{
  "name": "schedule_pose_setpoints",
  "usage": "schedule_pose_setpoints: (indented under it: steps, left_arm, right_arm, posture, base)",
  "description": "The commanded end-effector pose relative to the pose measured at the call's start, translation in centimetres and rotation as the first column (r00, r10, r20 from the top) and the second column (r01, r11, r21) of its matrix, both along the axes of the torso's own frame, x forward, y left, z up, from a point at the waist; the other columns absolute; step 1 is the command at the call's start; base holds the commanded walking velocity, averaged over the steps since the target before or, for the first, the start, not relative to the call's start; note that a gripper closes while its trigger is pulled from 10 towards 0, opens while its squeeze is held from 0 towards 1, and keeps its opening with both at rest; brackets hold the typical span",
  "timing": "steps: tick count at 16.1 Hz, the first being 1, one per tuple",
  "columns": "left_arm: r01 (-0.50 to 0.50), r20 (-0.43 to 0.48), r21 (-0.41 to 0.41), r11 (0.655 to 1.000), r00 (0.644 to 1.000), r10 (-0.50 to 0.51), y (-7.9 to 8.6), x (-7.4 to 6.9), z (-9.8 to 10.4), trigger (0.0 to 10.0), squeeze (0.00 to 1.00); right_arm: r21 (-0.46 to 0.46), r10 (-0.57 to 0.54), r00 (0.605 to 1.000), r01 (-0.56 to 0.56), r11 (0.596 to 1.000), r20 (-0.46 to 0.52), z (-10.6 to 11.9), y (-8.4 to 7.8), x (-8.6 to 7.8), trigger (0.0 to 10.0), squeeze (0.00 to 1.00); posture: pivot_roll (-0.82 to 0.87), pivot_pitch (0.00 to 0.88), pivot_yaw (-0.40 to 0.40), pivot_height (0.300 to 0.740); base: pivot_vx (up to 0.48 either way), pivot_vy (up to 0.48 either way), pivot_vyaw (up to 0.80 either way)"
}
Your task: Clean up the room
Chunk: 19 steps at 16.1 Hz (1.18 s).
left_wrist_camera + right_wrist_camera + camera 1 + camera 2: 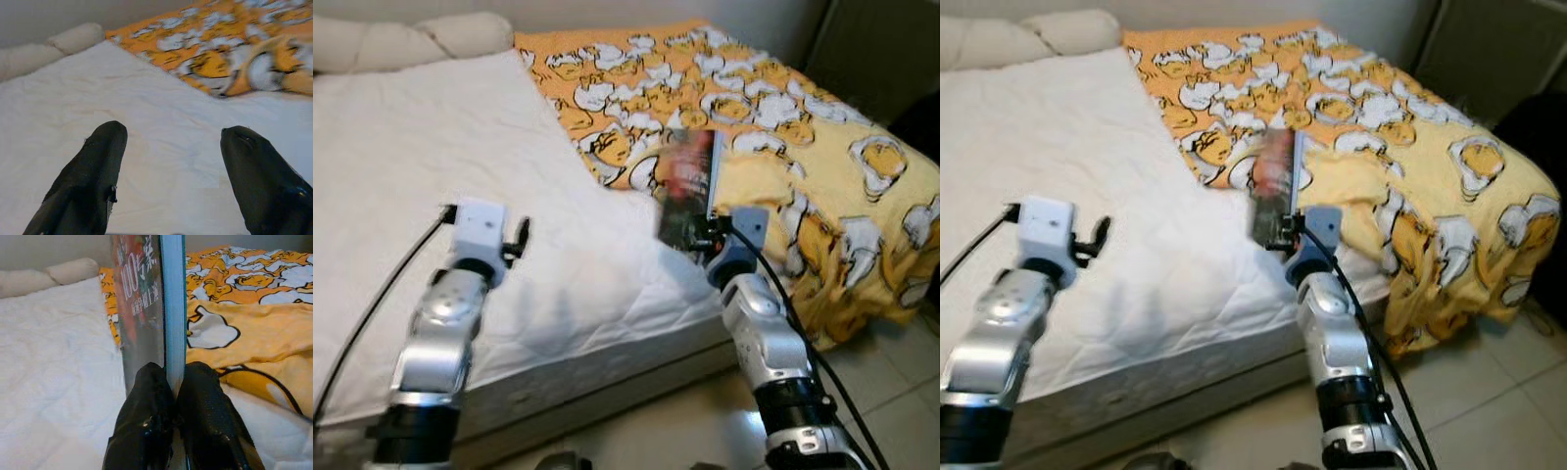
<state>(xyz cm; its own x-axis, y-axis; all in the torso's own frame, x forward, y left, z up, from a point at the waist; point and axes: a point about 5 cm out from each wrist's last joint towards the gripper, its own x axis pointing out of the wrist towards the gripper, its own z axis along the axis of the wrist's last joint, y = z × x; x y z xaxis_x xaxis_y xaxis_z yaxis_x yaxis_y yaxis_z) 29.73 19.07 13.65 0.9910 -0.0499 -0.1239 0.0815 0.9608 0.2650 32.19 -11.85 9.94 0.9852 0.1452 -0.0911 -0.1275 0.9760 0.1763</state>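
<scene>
My right gripper [690, 230] is shut on a thin book [688, 176] with a dark red cover and pale blue page edges. The book [151, 298] stands on edge above the bed, over the border between the white mattress [431, 196] and the yellow-orange cartoon blanket [783, 127]. Both black fingers [146, 411] clamp its lower end. My left gripper [171, 142] is open, hovering over the bare white mattress [161, 112] with nothing between its fingers. The left arm [460, 284] reaches in from the near edge of the bed.
A cream pillow [411, 39] lies at the head of the bed. The blanket [1449, 245] hangs over the bed's right corner toward the tiled floor [891, 401]. A dark cabinet [881, 49] stands at the back right.
</scene>
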Motion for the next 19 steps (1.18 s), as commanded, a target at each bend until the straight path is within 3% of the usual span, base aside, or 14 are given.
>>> schedule_pose_setpoints:
  steps: [1,19]
  left_arm:
    - [0.0,0.007,0.009,1.0,1.0,0.0,0.05,0.06,0.24,10.0,0.0]
    - [0.003,0.014,0.007,1.0,1.0,-0.003,-0.2,-0.14,0.08,10.0,0.0]
  right_arm:
    - [0.008,-0.02,0.998,0.019,1.0,0.052,1.22,-0.44,0.47,10.0,0.0]
    - [-0.002,0.008,0.998,-0.008,1.0,0.055,1.12,-0.13,0.42,10.0,0.0]
  posture:
    - [0.01,0.0,-0.008,0.74]
    - [0.02,0.0,-0.022,0.74]
  base:
    - [0.0,0.345,0.0]
    - [0.0,0.343,0.0]
